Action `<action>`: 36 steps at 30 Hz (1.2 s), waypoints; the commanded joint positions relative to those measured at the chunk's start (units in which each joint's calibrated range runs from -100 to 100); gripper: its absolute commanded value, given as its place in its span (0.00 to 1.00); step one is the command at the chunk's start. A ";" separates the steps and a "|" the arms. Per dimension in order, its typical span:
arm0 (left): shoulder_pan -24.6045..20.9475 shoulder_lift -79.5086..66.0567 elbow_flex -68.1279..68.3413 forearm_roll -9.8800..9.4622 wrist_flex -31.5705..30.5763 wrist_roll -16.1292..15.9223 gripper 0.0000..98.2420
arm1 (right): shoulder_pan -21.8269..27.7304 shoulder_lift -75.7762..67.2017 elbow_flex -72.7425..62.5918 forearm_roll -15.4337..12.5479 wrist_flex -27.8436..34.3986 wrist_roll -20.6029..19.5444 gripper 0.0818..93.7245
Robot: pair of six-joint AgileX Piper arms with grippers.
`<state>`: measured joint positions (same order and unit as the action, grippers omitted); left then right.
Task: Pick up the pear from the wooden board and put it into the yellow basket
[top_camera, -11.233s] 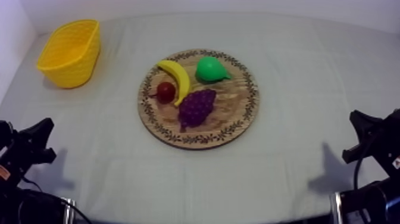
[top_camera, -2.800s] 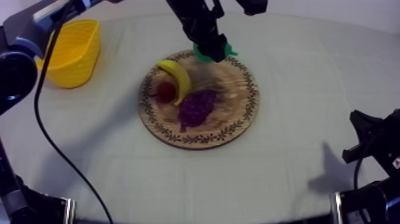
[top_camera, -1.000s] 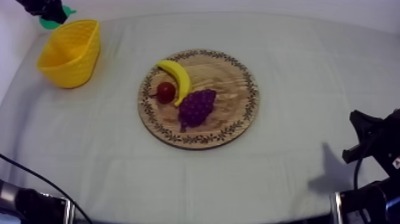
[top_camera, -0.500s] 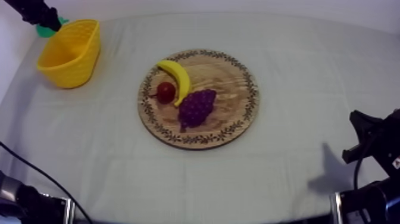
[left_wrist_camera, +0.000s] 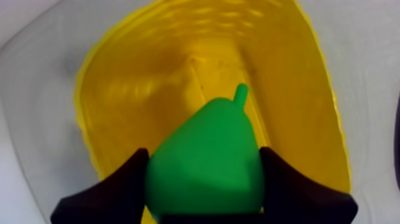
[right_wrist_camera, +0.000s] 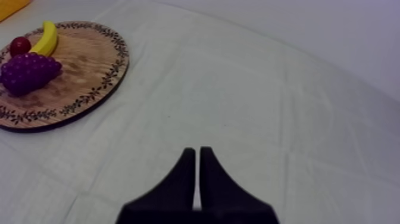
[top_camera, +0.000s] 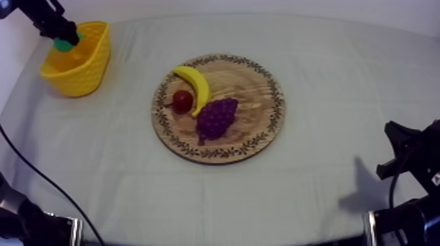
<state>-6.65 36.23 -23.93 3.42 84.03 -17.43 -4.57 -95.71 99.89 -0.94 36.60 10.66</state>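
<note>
Between the fingers (left_wrist_camera: 116, 187) of the left gripper (top_camera: 63, 39): the pear (left_wrist_camera: 208, 158), clamped across its broad belly. One finger on each flank, stem pointing away beyond the tips. Straight past the fingertips, the open mouth of the yellow basket (left_wrist_camera: 113, 89). The pear hangs over the basket floor; touching it or not, cannot tell.

Handling, my estimate:
- Moulded toy, so probably light and stiff.
- The skin looks smooth, so likely slippery.
- The body tapers toward the stem, so a hold near the neck would tend to squirt out.
- The widest part is the place to grip, and the fingers sit there.
- Not fragile. A short drop should do no harm, though the rounded body may roll against a wall.

Right gripper (right_wrist_camera: 197, 159): fingers pressed together in a narrow wedge, nothing between them, above bare cloth (right_wrist_camera: 268, 107). Well off beyond its tips, the wooden board (right_wrist_camera: 89, 77) carries the banana (right_wrist_camera: 44, 39), grapes (right_wrist_camera: 30, 71) and small red fruit (right_wrist_camera: 19, 46).
</note>
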 commanded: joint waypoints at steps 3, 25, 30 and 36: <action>0.00 3.36 -0.70 0.14 -1.24 -0.01 0.51 | -0.03 -0.04 0.00 -0.01 0.01 0.01 0.00; 0.40 5.47 1.26 -0.14 -2.31 4.17 0.96 | -0.03 -0.04 0.00 -0.01 0.01 0.01 0.00; 0.74 4.03 2.17 -0.68 -2.25 4.65 0.92 | -0.03 -0.04 0.00 -0.01 0.01 0.01 0.00; 0.88 1.29 3.69 -0.74 -3.38 5.12 0.74 | -0.03 -0.04 0.00 -0.01 0.01 0.01 0.00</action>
<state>-5.79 37.88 -20.57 2.62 80.99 -12.35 -4.57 -95.71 99.89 -0.94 36.60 10.66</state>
